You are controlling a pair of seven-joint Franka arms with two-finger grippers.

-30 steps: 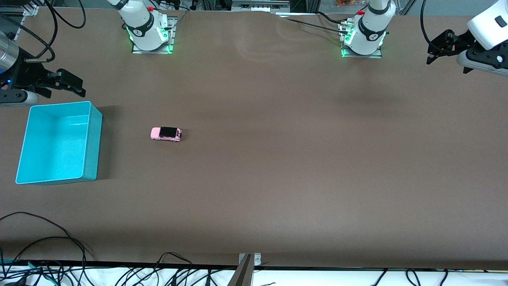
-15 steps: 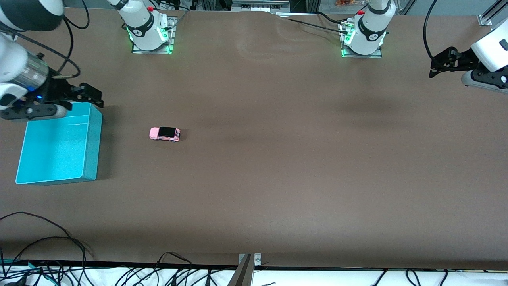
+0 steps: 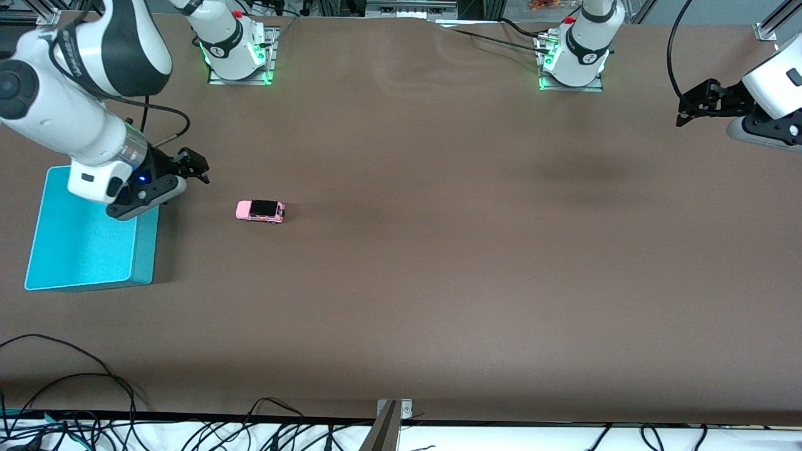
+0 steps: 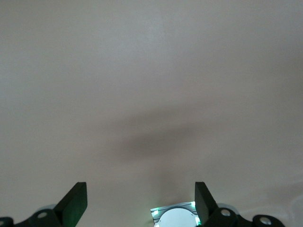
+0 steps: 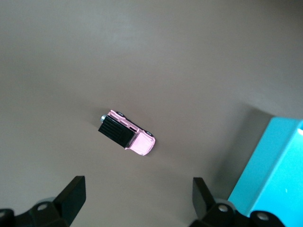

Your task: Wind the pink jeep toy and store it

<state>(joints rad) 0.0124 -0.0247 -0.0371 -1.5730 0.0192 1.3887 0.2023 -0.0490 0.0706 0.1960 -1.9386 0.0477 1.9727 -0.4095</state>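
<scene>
A wide brown table (image 3: 438,263) carries everything. Its edge nearest the front camera has black cables (image 3: 69,401) trailing along it.

Farther in, toward my right arm's end of the table, sits a rectangular turquoise plastic bin (image 3: 88,250), open at the top. Just beside the bin, toward the middle of the table and apart from the bin, stands the tiny boxy pink jeep toy (image 3: 260,211) with a black roof and dark wheels, upright on its wheels on the bare surface.

My right gripper (image 3: 191,169) hangs in the air over the table just past the bin's corner, near the jeep but not touching it. Its two black fingers (image 5: 71,194) stand wide apart with nothing between them, and the jeep (image 5: 126,133) shows on the table beneath them.

My left gripper (image 3: 695,106) waits up in the air over my left arm's end of the table, fingers (image 4: 75,201) also spread wide and empty.

Along the table's farthest edge stand my two white arm bases (image 3: 235,47), lit green.
</scene>
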